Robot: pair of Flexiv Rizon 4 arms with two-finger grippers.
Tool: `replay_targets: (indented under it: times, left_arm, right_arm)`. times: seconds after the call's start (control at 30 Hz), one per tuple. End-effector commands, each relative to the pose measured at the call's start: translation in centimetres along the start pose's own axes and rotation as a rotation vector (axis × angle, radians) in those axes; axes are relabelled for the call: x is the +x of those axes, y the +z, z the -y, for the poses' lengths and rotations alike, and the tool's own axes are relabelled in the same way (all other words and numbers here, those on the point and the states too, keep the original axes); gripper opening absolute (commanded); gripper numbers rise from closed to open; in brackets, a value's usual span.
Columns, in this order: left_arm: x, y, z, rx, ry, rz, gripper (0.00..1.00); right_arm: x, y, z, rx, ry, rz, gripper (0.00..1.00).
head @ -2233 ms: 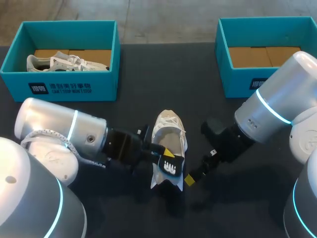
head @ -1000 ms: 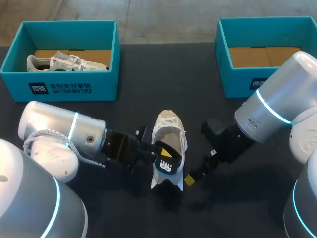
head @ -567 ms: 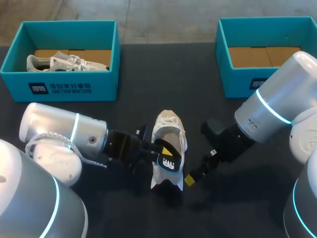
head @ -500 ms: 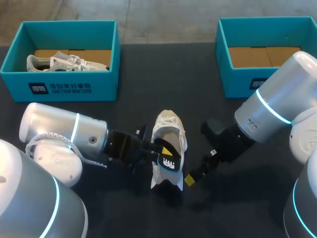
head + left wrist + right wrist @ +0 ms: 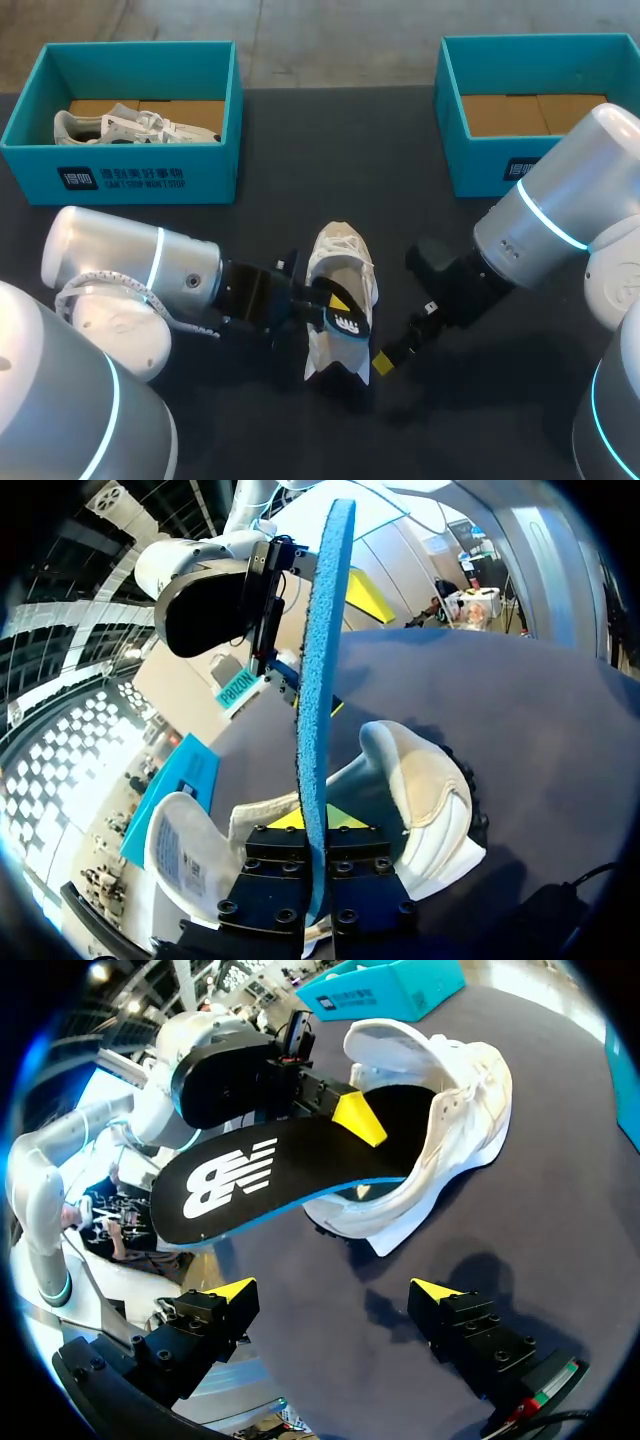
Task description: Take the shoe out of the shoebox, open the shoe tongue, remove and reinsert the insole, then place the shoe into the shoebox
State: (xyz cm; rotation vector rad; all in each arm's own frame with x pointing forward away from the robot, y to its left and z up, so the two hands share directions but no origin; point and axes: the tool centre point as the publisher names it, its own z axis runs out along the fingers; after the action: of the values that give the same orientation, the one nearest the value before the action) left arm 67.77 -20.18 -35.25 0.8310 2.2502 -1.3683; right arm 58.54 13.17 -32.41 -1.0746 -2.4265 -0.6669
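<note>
Insole (image 5: pixel 346 324) in left end effector (image 5: pixel 312 830) over shoe (image 5: pixel 340 250); second shoe (image 5: pixel 135 126) in left shoebox (image 5: pixel 140 185).

My left arm (image 5: pixel 120 260) and right arm (image 5: pixel 560 190) were glossy silver, cyan-ringed, ending in black screw-studded wrists (image 5: pixel 250 296) and yellow fingertips (image 5: pixel 232 1289); possibly a braided cable (image 5: pixel 105 283) on the left.

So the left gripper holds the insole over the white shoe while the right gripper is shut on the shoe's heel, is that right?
Not quite: the right wrist view shows the right gripper open, touching nothing. The left gripper does hold the insole over the white shoe.
</note>
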Motion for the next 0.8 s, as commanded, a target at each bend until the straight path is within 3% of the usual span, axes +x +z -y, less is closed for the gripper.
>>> replay_targets:
  times: [0.03,0.13,0.2,0.8]
  left_arm:
    - [0.0,0.0,-0.1,0.004,0.001,0.000,0.00]
    - [0.0,-0.2,0.2,0.010,0.004,0.001,0.33]
    - [-0.1,-0.3,0.4,0.016,0.009,0.004,0.40]
    - [-0.4,-0.4,1.1,0.113,0.006,0.031,0.37]
  right_arm:
    - [0.2,0.2,0.0,0.000,0.002,0.006,1.00]
    - [0.2,0.2,0.0,0.000,0.002,0.006,1.00]
    - [0.2,0.2,0.0,0.000,0.002,0.006,1.00]
    - [0.2,0.2,0.0,0.000,0.002,0.006,1.00]
